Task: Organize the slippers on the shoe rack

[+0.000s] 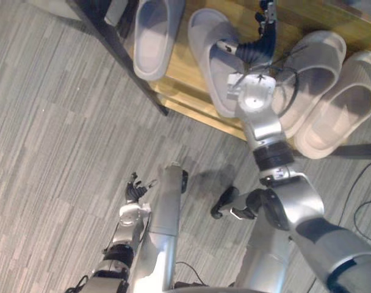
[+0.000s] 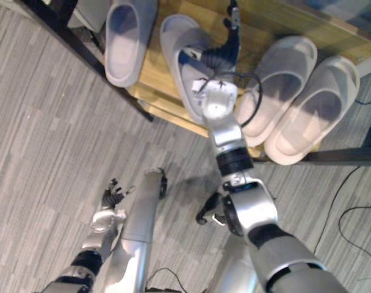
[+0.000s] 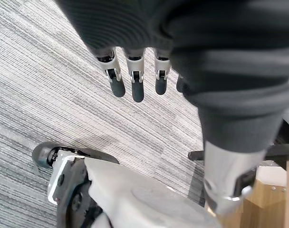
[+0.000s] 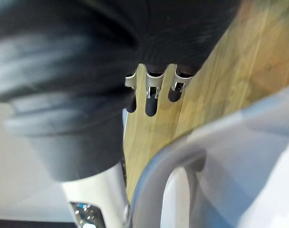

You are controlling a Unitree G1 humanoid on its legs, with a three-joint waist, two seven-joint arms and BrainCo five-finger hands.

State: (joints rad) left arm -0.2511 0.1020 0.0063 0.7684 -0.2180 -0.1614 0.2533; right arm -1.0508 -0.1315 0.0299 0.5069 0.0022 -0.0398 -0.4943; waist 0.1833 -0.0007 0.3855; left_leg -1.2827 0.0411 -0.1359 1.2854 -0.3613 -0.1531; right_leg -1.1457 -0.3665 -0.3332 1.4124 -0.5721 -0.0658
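Several pale grey slippers lie on the wooden shelf (image 1: 174,85) of the shoe rack. One slipper (image 1: 156,36) lies at the left and a second slipper (image 1: 208,58) beside it, tilted. A pair (image 1: 323,91) lies side by side at the right, reaching over the shelf's front edge. My right hand (image 1: 263,36) hovers over the bare wood between the second slipper and the pair, its fingers (image 4: 151,102) straight and holding nothing. A slipper's edge (image 4: 239,156) shows close by it. My left hand (image 1: 133,190) hangs low over the carpet, fingers (image 3: 135,80) relaxed and empty.
A black frame post (image 1: 121,49) slants down the rack's left side, and a black bar (image 1: 356,149) runs under the pair at the right. Grey striped carpet (image 1: 57,134) spreads in front of the rack.
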